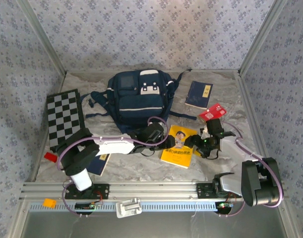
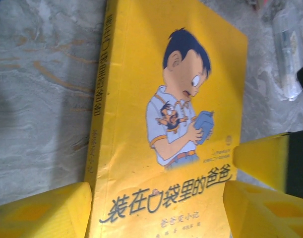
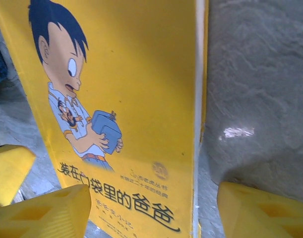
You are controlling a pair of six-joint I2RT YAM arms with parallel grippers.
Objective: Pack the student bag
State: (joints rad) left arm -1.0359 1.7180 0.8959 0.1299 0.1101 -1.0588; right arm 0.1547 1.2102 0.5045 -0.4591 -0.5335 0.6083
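Down at the near edge, a navy booklet (image 1: 98, 164) lies half under the left arm on the marbled table (image 1: 141, 171). Just beyond it, both arms meet at the yellow book (image 1: 180, 147), which lies flat with the cartoon boy face up. The left gripper (image 2: 158, 193) hangs over the spine side with its jaws spread, one yellow finger (image 2: 42, 213) out beside the spine and the other over the far edge. The right gripper (image 3: 151, 203) stands spread as well, straddling the book's opposite edge, with one finger over the cover and one over bare table. Whether any pad actually touches the book is hard to say from these angles.

Farther back, the student bag (image 1: 137, 101) sits at the centre rear, close behind the left gripper. A checkerboard (image 1: 65, 119) lies to its left. To its right are a red packet (image 1: 212, 112) and a second navy booklet (image 1: 199, 94).
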